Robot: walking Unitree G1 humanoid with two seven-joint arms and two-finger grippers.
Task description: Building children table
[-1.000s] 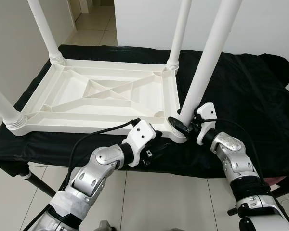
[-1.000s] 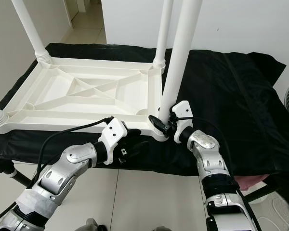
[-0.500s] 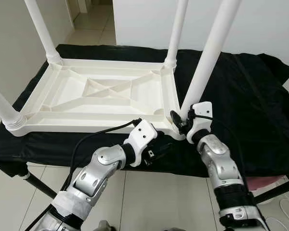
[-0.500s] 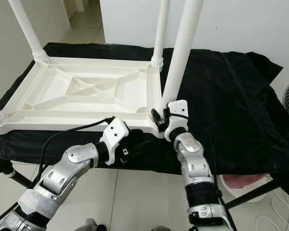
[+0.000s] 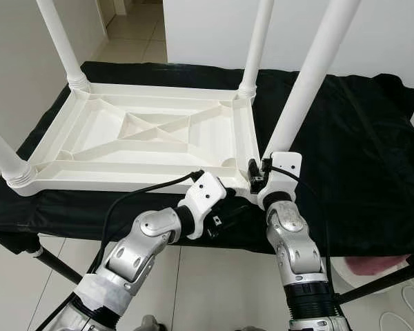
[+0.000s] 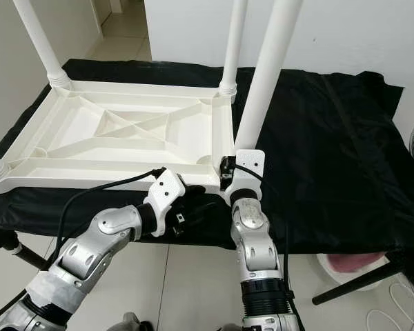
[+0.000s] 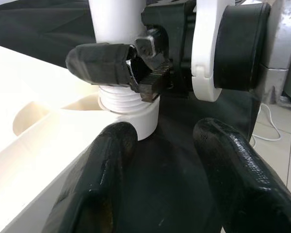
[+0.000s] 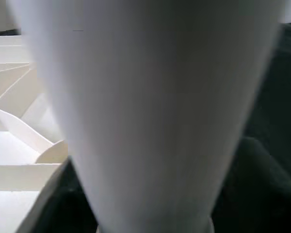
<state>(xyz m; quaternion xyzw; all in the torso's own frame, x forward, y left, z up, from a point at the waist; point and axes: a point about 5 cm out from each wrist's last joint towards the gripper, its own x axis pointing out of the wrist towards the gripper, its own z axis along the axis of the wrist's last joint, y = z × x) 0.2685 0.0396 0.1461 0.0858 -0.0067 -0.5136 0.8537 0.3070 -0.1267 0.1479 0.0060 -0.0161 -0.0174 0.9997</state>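
A white plastic children's table (image 5: 152,138) lies upside down on a black cloth, its legs pointing up. The near right leg (image 5: 310,83) stands slightly tilted in the corner socket (image 7: 136,116). My right gripper (image 5: 257,176) is shut on the base of this leg, just above its threaded collar (image 7: 120,99). The leg (image 8: 150,107) is blurred and very close in the right wrist view. My left gripper (image 5: 228,210) is open, low at the table's front edge, just left of that corner. Its two fingers (image 7: 104,170) point at the socket with nothing between them.
The other legs stand at the far left (image 5: 58,41), far right (image 5: 255,41) and near left (image 5: 3,155) corners. Black cloth (image 5: 359,152) covers the support to the right. Tiled floor (image 5: 214,289) lies below the front edge, with a pink object (image 5: 383,265) at right.
My right forearm has swung left, from out at the right to directly below the corner, with its gripper turning around the leg's base. The left gripper has stayed nearly still.
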